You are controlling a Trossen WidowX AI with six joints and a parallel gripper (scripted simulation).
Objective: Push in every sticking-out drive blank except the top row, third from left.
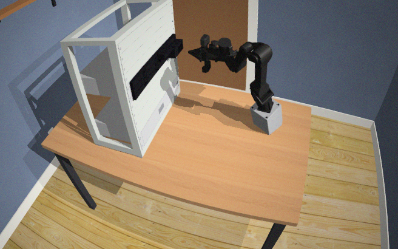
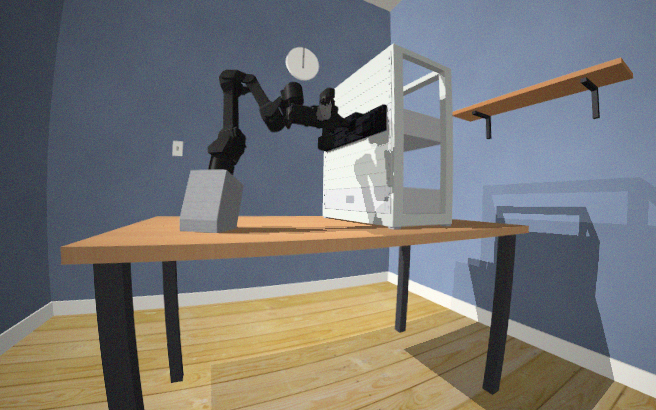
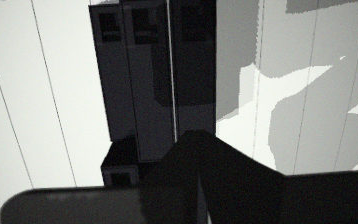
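Blanks point(image 1: 154, 66) form a dark band across the upper half of the rack's white front, the band's long axis running level along that face. In the top view the end of the band nearest the arm point(image 1: 176, 46) stands out further than the rest, so it looks like one or more blanks there are still proud; which row and place they hold I cannot tell from these views. The gripper point(image 1: 192, 51) hangs just off that end, a small gap apart, at about the same height, its closed and empty jaws pointing straight at the face. The wrist view shows the dark blank fronts point(image 3: 150, 85) dead ahead and slightly left of the jaw tips. A push would therefore run square into the front, across the band's long axis.

The rack point(image 1: 114, 77) is an open white frame standing at the far left corner of the tabletop point(image 1: 225, 173); through its open side I see inner shelves, nothing else on them that I can make out. The arm's grey base point(image 1: 271, 123) sits near the far right edge.
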